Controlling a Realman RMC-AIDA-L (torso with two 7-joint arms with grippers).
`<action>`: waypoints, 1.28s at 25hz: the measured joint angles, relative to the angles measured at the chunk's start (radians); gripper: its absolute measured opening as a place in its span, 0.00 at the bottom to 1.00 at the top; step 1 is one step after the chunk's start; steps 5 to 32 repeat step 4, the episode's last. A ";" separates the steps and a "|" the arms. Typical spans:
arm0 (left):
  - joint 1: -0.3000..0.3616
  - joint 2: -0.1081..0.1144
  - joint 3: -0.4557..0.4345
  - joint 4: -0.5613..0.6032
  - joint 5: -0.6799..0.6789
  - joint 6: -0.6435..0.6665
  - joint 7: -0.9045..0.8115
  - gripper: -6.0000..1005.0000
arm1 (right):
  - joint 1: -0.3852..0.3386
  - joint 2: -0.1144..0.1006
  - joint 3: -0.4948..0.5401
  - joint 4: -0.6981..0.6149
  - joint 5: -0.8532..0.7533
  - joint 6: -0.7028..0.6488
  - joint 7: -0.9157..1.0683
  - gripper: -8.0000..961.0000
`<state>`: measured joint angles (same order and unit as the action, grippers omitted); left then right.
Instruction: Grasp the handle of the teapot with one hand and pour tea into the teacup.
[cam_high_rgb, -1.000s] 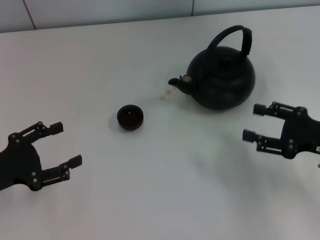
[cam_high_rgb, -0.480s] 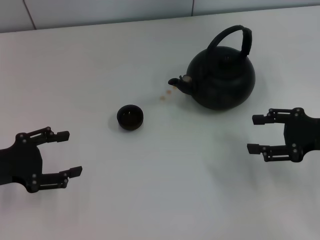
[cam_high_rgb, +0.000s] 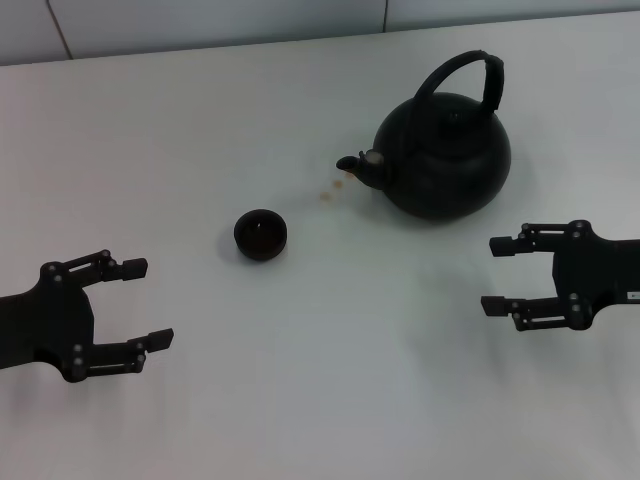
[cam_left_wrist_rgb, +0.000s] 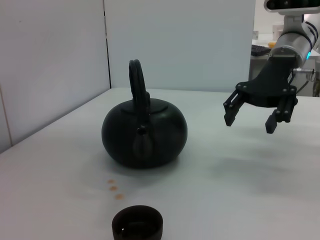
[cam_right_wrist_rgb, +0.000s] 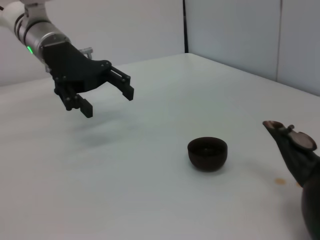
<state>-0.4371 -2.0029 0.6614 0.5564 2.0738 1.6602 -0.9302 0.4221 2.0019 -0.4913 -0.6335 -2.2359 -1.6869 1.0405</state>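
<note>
The matte-black teapot (cam_high_rgb: 443, 155) stands upright on the white table at the back right, its spout (cam_high_rgb: 357, 165) pointing left and its arched handle (cam_high_rgb: 465, 75) standing up over the lid. The small black teacup (cam_high_rgb: 260, 234) sits left of the spout, with dark tea faintly visible inside. My right gripper (cam_high_rgb: 497, 275) hovers open in front of the teapot, to its right, holding nothing. My left gripper (cam_high_rgb: 146, 302) hovers open at the front left, nearer than the cup. The left wrist view shows the teapot (cam_left_wrist_rgb: 144, 133), cup (cam_left_wrist_rgb: 137, 224) and right gripper (cam_left_wrist_rgb: 248, 114); the right wrist view shows the cup (cam_right_wrist_rgb: 207, 153) and left gripper (cam_right_wrist_rgb: 107, 96).
A few small brown drips (cam_high_rgb: 331, 190) mark the table (cam_high_rgb: 330, 380) between the spout and the cup. A wall with a dark vertical seam (cam_high_rgb: 386, 14) runs behind the table's far edge.
Both grippers have shifted slightly inward and levelled out. The right one dropped nearer the front, then moved left; the left one moved right. Teapot and cup have not moved.
</note>
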 joint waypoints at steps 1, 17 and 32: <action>0.000 -0.001 0.000 0.000 0.000 0.001 0.000 0.84 | 0.004 0.003 -0.005 0.000 0.000 0.000 0.000 0.78; 0.000 -0.002 0.000 0.000 -0.002 0.004 0.001 0.84 | 0.007 0.006 -0.007 -0.001 -0.002 0.001 -0.001 0.78; 0.000 -0.002 0.000 0.000 -0.002 0.004 0.001 0.84 | 0.007 0.006 -0.007 -0.001 -0.002 0.001 -0.001 0.78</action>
